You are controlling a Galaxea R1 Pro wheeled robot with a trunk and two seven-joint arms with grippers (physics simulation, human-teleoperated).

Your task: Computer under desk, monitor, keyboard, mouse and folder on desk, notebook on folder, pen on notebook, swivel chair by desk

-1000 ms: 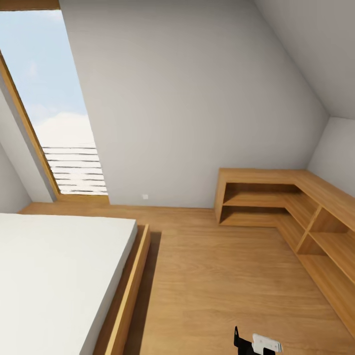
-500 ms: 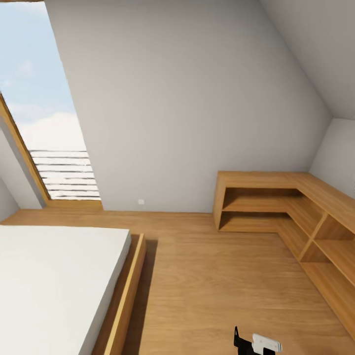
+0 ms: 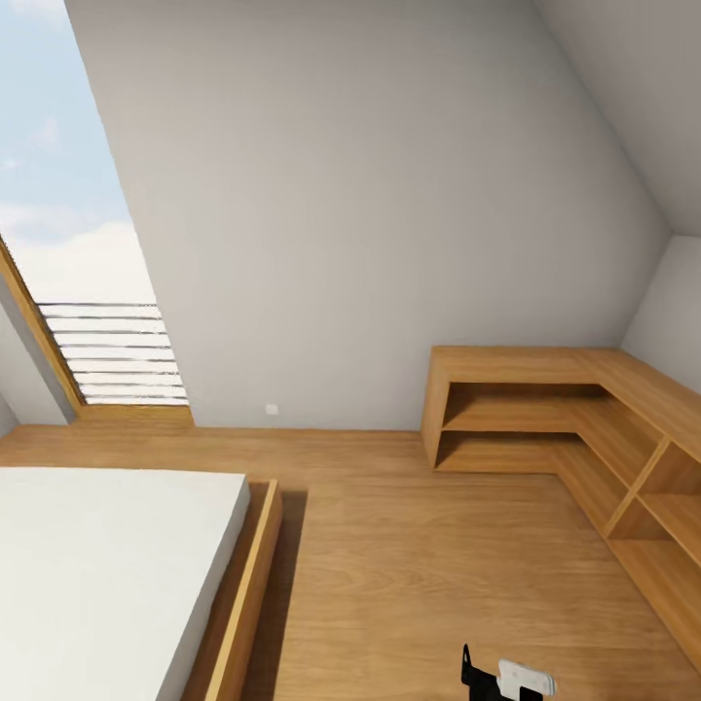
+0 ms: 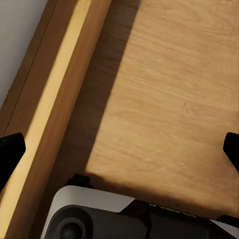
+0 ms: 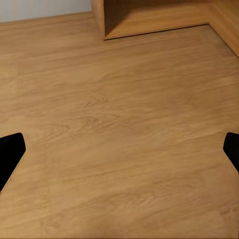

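I am in an attic bedroom with a wooden floor (image 3: pixel 438 565). My left gripper (image 4: pixel 119 149) hangs open over the floor, right beside the wooden bed frame (image 4: pixel 55 99), with nothing between its black fingertips (image 4: pixel 10 149). My right gripper (image 5: pixel 119 152) is also open and empty above bare floorboards (image 5: pixel 119 99). A small black and white part of my right arm (image 3: pixel 506 677) pokes in at the lower edge of the head view.
A low bed with a white mattress (image 3: pixel 97 565) and wooden frame (image 3: pixel 248 584) lies to the left. An L-shaped wooden shelf unit (image 3: pixel 545 409) runs along the right corner. A slanted window (image 3: pixel 68 243) is at the far left. Open floor lies between bed and shelves.
The whole head view has shifted: window and bed slid left and the shelf sits lower, so the camera moved. Nothing in the room itself moved.
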